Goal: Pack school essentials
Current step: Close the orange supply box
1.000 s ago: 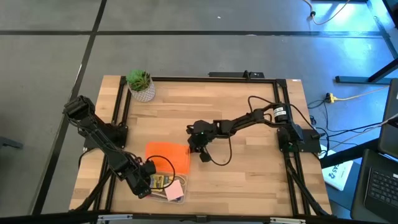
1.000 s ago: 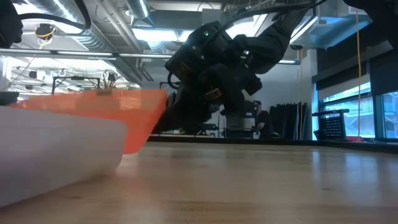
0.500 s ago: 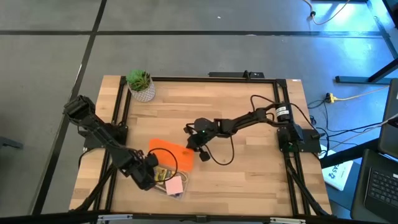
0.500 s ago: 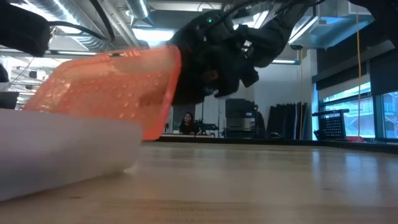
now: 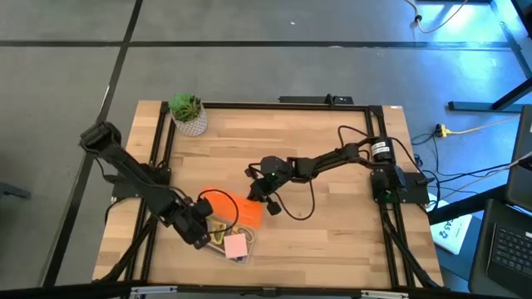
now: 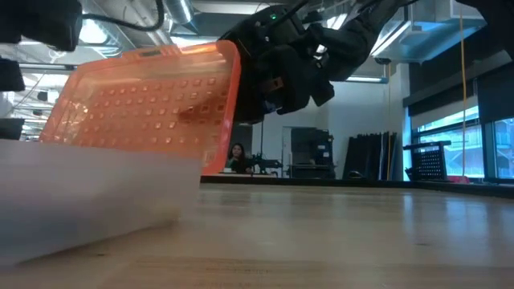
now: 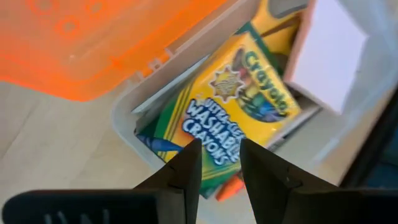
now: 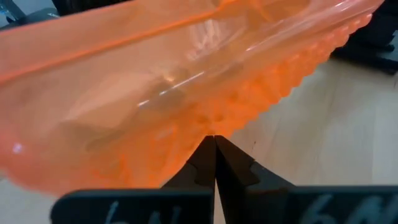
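A clear case [image 5: 243, 254] near the table's front left holds a green-and-yellow crayon box [image 7: 242, 106] and a pink note pad [image 7: 326, 56]. Its orange perforated lid [image 5: 234, 208] stands tilted up, with its lower edge at the case's far side [image 6: 88, 201]. My right gripper [image 5: 257, 199] is shut, its tips against the lid's raised side. My left gripper [image 5: 202, 235] hovers over the case's left end, pointing steeply down. Its fingers [image 7: 219, 165] stand a little apart with nothing between them, only the crayon box showing through the gap. My right gripper touches the orange lid with its shut fingertips [image 8: 214, 144] on the lid's perforated face near its free edge [image 8: 217, 121]. The fingers come from the table's right, slanting slightly down. The lid leans steeply, free edge [image 6: 229, 56] high, opposite edge down at the case.
A small potted plant [image 5: 188, 114] stands at the far left corner. The right arm's cable [image 5: 295, 212] loops over the table's middle. Bare wood [image 5: 332, 241] stretches along the near right. Black frame rails [image 5: 158, 149] run along the table's sides.
My right gripper has risen, and the orange lid has swung from nearly flat to steeply tilted. Its free edge has lifted while the edge at the case stayed put. My left gripper has gone up and toward the table's right and far side, over the case.
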